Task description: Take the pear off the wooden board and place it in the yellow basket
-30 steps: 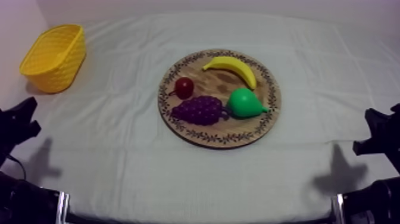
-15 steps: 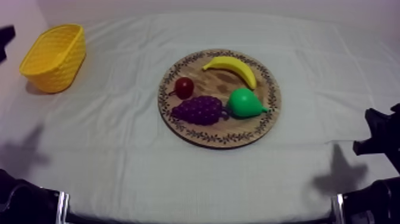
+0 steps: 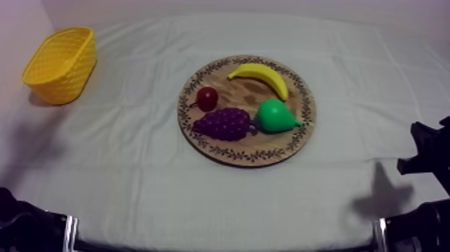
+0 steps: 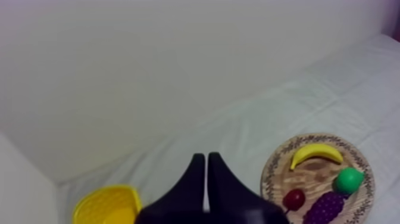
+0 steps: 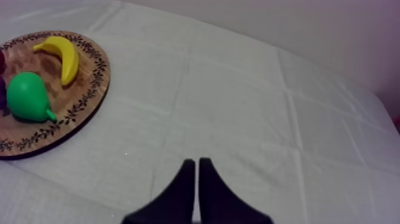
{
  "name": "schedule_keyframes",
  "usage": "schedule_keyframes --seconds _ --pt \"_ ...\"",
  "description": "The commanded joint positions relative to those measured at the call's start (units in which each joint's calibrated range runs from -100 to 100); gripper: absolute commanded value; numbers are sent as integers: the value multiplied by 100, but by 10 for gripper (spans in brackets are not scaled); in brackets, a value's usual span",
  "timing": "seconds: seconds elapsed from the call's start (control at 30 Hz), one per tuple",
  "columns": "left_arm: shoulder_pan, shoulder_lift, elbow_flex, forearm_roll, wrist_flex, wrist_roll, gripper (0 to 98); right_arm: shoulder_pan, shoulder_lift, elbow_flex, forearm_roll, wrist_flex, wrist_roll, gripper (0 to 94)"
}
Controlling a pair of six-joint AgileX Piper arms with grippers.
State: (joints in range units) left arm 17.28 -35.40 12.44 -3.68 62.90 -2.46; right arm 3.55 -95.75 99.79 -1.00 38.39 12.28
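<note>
the round wooden board [image 3: 249, 157] with its patterned rim sits about mid-table on the grey-white cloth [image 3: 134, 167]. the green pear [image 3: 276, 116] lies on its side on the board, in the part toward my right arm. its thick end is just beside the bunch of grapes [image 3: 226, 124] and its thin stem end points out toward the rim — whether pear and grapes touch i cannot tell. the banana [image 3: 261, 76] lies curved on the board's far part, just beyond the pear and apart from it. the small red fruit [image 3: 207, 98] sits on the board's left part, just beyond the grapes. the yellow basket [image 3: 67, 77] stands upright, mouth up, well apart from the board, off toward the table's far left corner. my left gripper [image 4: 206, 158] hangs above the table on the left of the board, and its own camera looks down past it on both board and basket. its two black fingers lie pressed together in a narrow wedge with nothing between them. my right gripper [image 5: 196, 162] is to the right of the board, over bare cloth and well clear of the rim — its fingers too are together, closed on nothing. from above, the right arm [image 3: 428, 157] is a black shape well to the right of the board.
</note>
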Motion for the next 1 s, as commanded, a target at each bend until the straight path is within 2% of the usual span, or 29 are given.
schedule_keyframes --seconds 0.0,0.53,0.8,0.97 --pt "229 433 -461 5 67 -45 0 -2 -1 -1 0 0 0 3" --pt "1507 2206 -1463 -16 621 -370 0 -2 -1 -1 0 0 1 3" --pt "1873 2885 -1602 -86 848 -562 1 -2 -1 -1 0 0 0 3" --pt "2085 3366 -1808 -206 1064 -587 1 -2 -1 -1 0 0 4 3"
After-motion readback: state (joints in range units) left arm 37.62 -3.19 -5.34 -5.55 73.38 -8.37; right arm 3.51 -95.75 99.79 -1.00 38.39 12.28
